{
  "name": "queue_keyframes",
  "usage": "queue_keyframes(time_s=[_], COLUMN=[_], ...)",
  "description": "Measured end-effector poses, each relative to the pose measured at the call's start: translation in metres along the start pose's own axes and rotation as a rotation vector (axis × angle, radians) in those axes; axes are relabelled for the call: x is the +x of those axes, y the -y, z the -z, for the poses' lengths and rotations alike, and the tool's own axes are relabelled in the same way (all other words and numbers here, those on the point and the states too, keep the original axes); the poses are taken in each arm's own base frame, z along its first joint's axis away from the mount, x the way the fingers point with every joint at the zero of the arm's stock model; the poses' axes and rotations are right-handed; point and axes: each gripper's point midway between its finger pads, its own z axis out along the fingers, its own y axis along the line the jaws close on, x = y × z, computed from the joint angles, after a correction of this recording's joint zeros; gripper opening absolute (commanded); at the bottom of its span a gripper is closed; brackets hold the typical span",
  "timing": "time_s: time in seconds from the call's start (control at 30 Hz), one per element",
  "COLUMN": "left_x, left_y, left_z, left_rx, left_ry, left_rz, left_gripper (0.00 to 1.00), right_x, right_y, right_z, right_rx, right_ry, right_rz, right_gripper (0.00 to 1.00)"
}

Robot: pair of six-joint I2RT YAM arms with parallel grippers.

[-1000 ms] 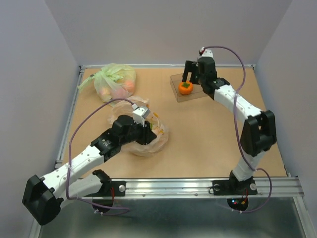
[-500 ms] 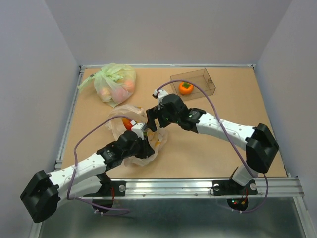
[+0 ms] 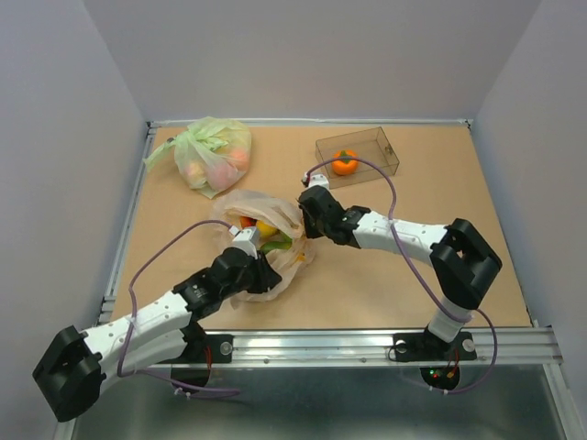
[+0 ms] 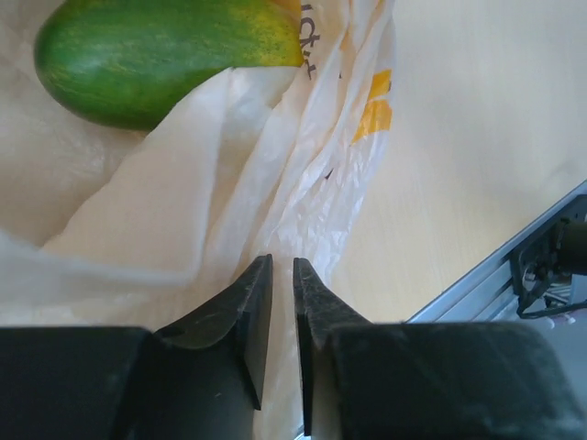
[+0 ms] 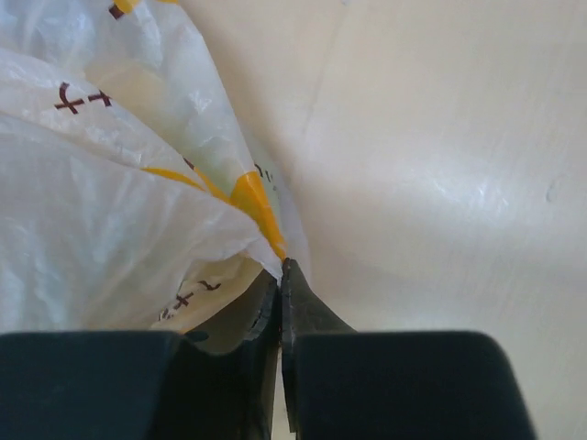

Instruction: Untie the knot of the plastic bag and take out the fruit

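Note:
The pale peach plastic bag (image 3: 280,266) lies mid-table with its mouth spread open. Inside it show an orange fruit (image 3: 246,221), a yellow one (image 3: 266,228) and a green one (image 3: 276,244). In the left wrist view the green fruit (image 4: 165,55) rests on the film. My left gripper (image 3: 256,263) (image 4: 282,263) is slightly open at the bag's near rim, not gripping the film. My right gripper (image 3: 306,214) (image 5: 280,266) is shut on the bag's right rim, pinching a yellow-printed fold (image 5: 257,206). The knot is out of view.
A clear box (image 3: 371,145) at the back right holds an orange fruit with a green cap (image 3: 345,163). A knotted light-green bag (image 3: 209,151) with pinkish fruit sits at the back left. A metal rail (image 3: 367,341) runs along the near table edge.
My right arm left the clear box, swung to the bag's right rim and shut on it; the orange stayed in the box. The left gripper drew nearer, and the bag's mouth opened.

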Motion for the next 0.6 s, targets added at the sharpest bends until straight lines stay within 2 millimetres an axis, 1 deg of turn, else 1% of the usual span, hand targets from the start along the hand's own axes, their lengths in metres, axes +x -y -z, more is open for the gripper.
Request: queue_keyframes(time_s=[0.03, 0.07, 0.13, 0.17, 0.3, 0.4, 0.47, 0.6], left_x=[-0.002, -0.003, -0.01, -0.014, -0.042, -0.054, -0.06, -0.058], left_y=[0.001, 0.002, 0.003, 0.005, 0.016, 0.012, 0.007, -0.011], left_z=[0.001, 0.003, 0.008, 0.011, 0.029, 0.036, 0.037, 0.03], left_rx=[0.004, 0.009, 0.022, 0.03, 0.073, 0.047, 0.02, -0.075], left_ry=[0.012, 0.021, 0.063, 0.083, 0.224, 0.292, 0.326, 0.332], left_rz=[0.003, 0.007, 0.012, 0.02, 0.057, 0.11, 0.146, 0.214], left_gripper=[0.35, 0.44, 0.52, 0.64, 0.84, 0.93, 0.95, 0.96], right_x=[0.007, 0.012, 0.026, 0.033, 0.051, 0.06, 0.06, 0.058], right_y=[0.006, 0.011, 0.019, 0.02, 0.024, 0.025, 0.022, 0.014], right_z=[-0.002, -0.003, -0.006, -0.006, -0.008, -0.008, -0.008, -0.01], right_rx=[0.018, 0.031, 0.047, 0.048, 0.049, 0.048, 0.032, -0.006], right_ry=[-0.012, -0.022, -0.052, -0.067, -0.097, -0.118, -0.117, -0.108], right_rz=[-0.006, -0.015, -0.025, -0.032, -0.048, -0.054, -0.06, -0.078], right_gripper=[0.05, 0.03, 0.02, 0.02, 0.02, 0.02, 0.02, 0.02])
